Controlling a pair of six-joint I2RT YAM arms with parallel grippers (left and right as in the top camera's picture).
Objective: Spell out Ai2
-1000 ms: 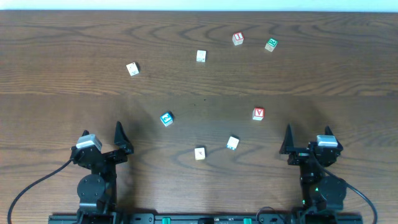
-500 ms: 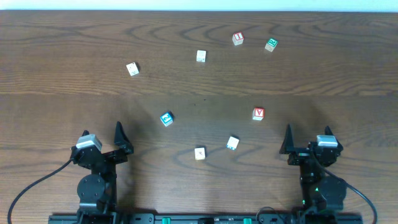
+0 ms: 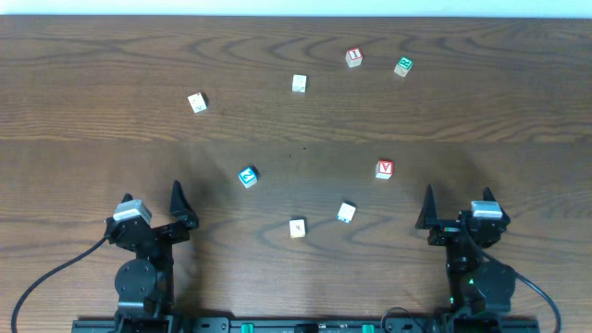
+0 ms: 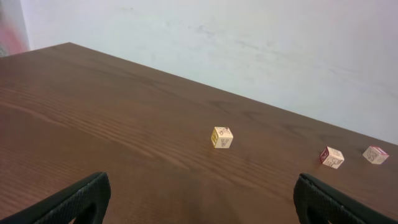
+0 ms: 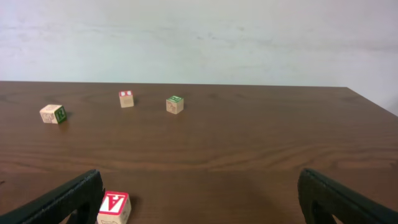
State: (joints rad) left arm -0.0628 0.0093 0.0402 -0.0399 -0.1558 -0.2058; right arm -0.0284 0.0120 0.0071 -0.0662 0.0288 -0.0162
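Overhead: the dark wooden table [image 3: 92, 139] carries 8 small cubes, all well apart. The red A cube [image 3: 384, 169] lies right of centre. The blue 2 cube [image 3: 247, 177] lies left of centre, at 9 o'clock from the A. The red I cube [image 3: 353, 57] lies near the far edge, at about 11 o'clock from the A, with the green-marked cube [image 3: 402, 66] just beside it at 4 o'clock. 1 pale cube [image 3: 299, 83] sits at 8 o'clock from the I, another [image 3: 196, 102] farther left, and 2 more [image 3: 345, 213] [image 3: 297, 228] at 7 o'clock from the A. The left gripper [image 3: 151, 205] sits at 8 to 9 o'clock from the blue 2 cube and the right gripper [image 3: 458, 208] at 4 o'clock from the A; both have their fingers spread wide and hold nothing.

Left wrist: the 2 black fingertips [image 4: 74, 199] stand far apart at the bottom corners, nothing between them. A pale cube with yellowish marks [image 4: 221, 137] lies ahead at 12 o'clock. At 2 o'clock, 2 cubes [image 4: 331, 157] [image 4: 375, 154] show reddish marks too small to read.

Right wrist: the fingers [image 5: 68, 199] are wide apart. The red A cube [image 5: 114, 207] rests on the table just inside the left-hand finger. Farther off, at 11 o'clock, are the red I cube [image 5: 126, 98] and the green-marked cube [image 5: 175, 104], and at 10 o'clock a pale cube with a green side [image 5: 53, 113].
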